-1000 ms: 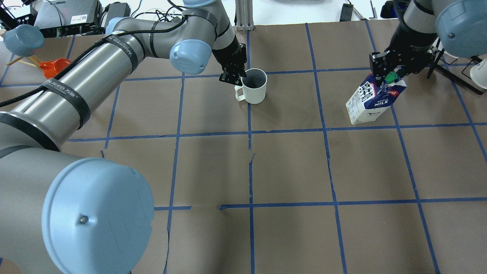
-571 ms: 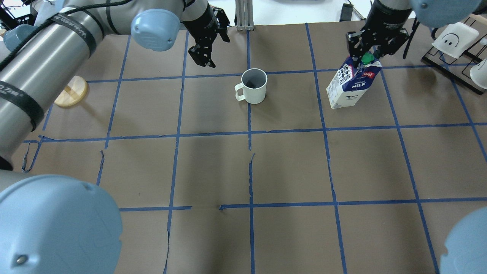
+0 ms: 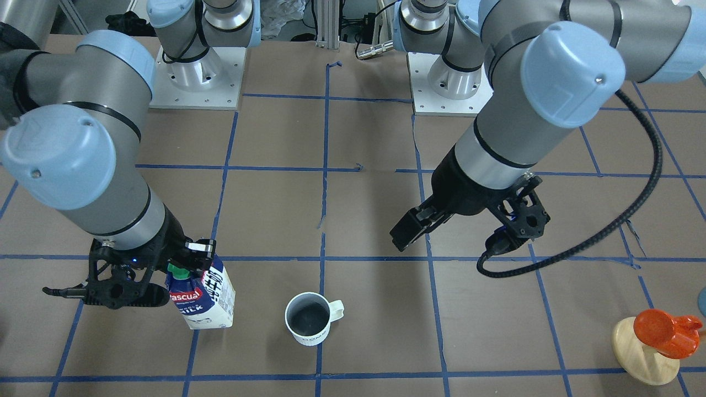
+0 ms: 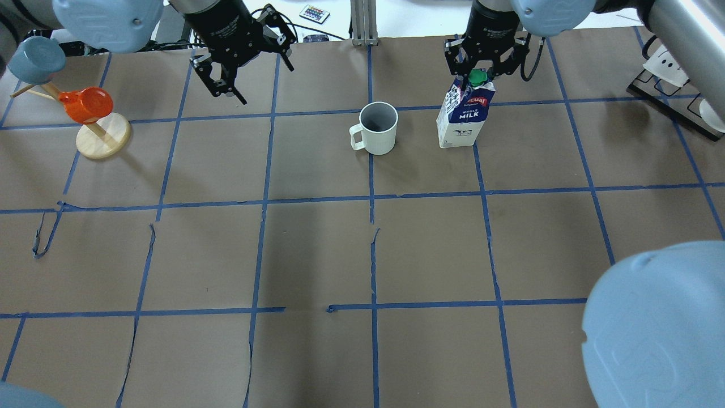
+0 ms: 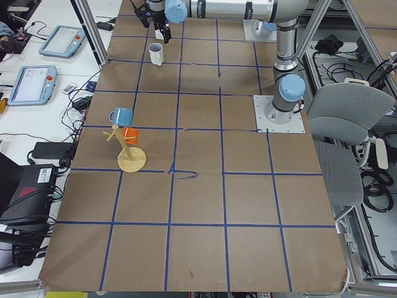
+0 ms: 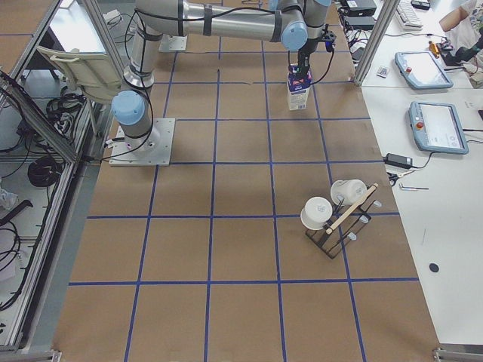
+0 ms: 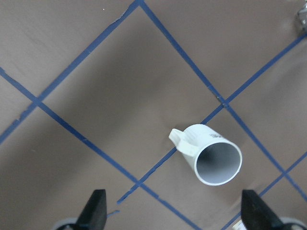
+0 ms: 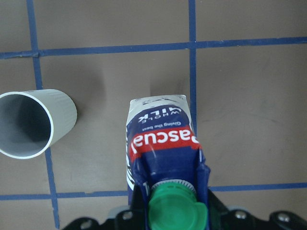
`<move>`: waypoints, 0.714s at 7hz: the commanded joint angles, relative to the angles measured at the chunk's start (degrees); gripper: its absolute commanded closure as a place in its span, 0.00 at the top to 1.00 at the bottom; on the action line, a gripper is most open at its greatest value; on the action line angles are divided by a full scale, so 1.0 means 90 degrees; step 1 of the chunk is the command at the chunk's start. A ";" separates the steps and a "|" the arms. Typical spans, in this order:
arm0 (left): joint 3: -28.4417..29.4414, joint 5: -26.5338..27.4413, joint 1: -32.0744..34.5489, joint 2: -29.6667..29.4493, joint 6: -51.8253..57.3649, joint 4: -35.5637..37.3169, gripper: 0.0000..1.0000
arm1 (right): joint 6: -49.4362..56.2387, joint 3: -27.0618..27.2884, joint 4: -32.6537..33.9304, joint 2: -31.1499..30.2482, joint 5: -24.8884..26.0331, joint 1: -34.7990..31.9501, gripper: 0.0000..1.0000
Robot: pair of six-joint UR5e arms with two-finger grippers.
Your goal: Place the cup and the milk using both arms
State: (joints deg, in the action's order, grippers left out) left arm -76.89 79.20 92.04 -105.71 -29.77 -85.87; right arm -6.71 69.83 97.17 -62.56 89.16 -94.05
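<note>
Standing upright on the brown paper table cover (image 4: 317,249), the white mug (image 4: 378,129) sits on a blue tape line (image 4: 372,187) in the far middle of the taped grid. Its handle is turned toward the robot's left and its grey inside faces up.

Near it on the robot's right, but not touching it, is the milk carton (image 4: 461,116). It is dark blue and white, with a red Pascual band and a green screw cap (image 8: 177,211).

The right gripper (image 4: 477,85) comes down from above onto the carton's gable top, with its fingers on either side of the ridge by the cap. It looks clamped on the carton, though the right wrist view hides the fingertips behind the gable, so the contact itself is not plain. The carton is close to upright, and its base hangs a little above the paper.

The left gripper (image 7: 175,215) hangs above the table off to the mug's left, well apart from it and holding nothing. The left wrist view shows its two fingers spread wide, with the mug on the paper beyond them.

At the table's left end, a wooden mug tree (image 4: 103,141) carries an orange cup (image 4: 85,105) and a blue cup (image 4: 31,56). At the right end, a dark rack (image 6: 332,234) holds white cups (image 6: 315,213).
</note>
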 commanded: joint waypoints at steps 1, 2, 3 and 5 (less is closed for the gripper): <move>-0.0692 0.0126 -0.0285 0.0562 0.1400 0.0049 1.00 | -0.0706 -0.0230 0.0295 0.0387 -0.0275 -0.0311 0.33; -0.0965 0.0213 -0.0295 0.0709 0.2186 0.0291 1.00 | -0.0777 -0.0230 0.0335 0.0504 -0.0287 -0.0379 0.33; -0.1258 0.0678 -0.0315 0.0904 0.2784 0.0602 1.00 | -0.0894 -0.0230 0.0345 0.0525 -0.0297 -0.0419 0.33; -0.1456 0.1200 -0.0296 0.1138 0.2819 0.0442 1.00 | -0.1002 -0.0230 0.0452 0.0602 -0.0307 -0.0419 0.33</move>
State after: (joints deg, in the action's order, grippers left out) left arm -88.82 88.01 89.33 -96.96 -5.42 -80.72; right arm -15.23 67.78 100.48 -57.68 86.47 -97.74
